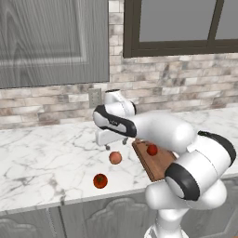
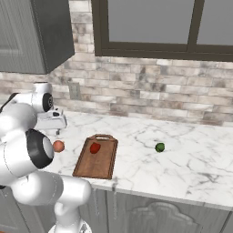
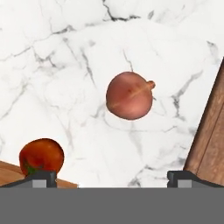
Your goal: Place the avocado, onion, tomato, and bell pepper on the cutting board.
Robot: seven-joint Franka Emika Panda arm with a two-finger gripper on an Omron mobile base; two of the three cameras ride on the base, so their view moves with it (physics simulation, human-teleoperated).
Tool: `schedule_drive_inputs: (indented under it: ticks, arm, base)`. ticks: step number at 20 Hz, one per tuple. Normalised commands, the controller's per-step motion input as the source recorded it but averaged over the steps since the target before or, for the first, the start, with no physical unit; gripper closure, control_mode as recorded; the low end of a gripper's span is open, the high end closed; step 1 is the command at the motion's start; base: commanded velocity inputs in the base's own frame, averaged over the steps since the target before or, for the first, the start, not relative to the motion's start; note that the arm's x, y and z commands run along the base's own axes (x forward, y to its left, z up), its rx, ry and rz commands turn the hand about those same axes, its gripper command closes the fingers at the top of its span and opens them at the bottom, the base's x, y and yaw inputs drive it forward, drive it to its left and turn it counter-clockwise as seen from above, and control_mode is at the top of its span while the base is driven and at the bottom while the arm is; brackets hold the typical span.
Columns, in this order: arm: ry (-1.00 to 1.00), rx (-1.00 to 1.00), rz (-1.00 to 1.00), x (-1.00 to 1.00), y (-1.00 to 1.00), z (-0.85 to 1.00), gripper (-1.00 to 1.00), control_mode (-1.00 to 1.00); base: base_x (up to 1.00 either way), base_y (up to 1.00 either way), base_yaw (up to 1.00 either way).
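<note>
A white robot arm reaches out over a marble tabletop [image 1: 46,153] in a kitchen, its gripper [image 1: 115,143] hanging above the onion [image 1: 115,158] with the jaws spread wide and holding nothing. The pale peach-pink onion lies on the bare marble, just beside the long edge of the cutting board [image 2: 102,166] but apart from it. Seen from the hand, the onion [image 3: 130,96] sits between the two dark fingertips [image 3: 40,177], farther out along the marble. The deep red bell pepper [image 2: 94,148] rests on the board, near the end with the handle loop. The orange-red tomato [image 1: 100,181] lies on the marble near the front edge of the tabletop, close to the onion. The small dark green avocado [image 2: 159,147] sits on the marble on the other side of the board, well apart from it.
</note>
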Motion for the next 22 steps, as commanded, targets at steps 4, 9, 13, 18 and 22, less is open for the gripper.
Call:
schedule_drive_inputs:
  ticks: [4,9,13,18,22]
  arm:
    - [0.00,0.00,0.00,0.32,0.02,-0.12,-1.00,-1.00]
    - [0.00,0.00,0.00,0.24,0.00,-0.20,-1.00,-1.00]
    - [0.00,-0.01,0.00,0.16,0.03,-0.23,-1.00,-1.00]
    - [0.00,-0.02,0.00,0.28,0.10,-0.29,-1.00,-1.00]
    - [0.00,-0.01,0.00,0.17,0.08,-0.21,-1.00,-1.00]
  base:
    - [0.00,0.00,0.00]
    - [0.00,0.00,0.00]
    - [0.00,0.00,0.00]
    - [0.00,0.00,0.00]
    - [0.00,0.00,0.00]
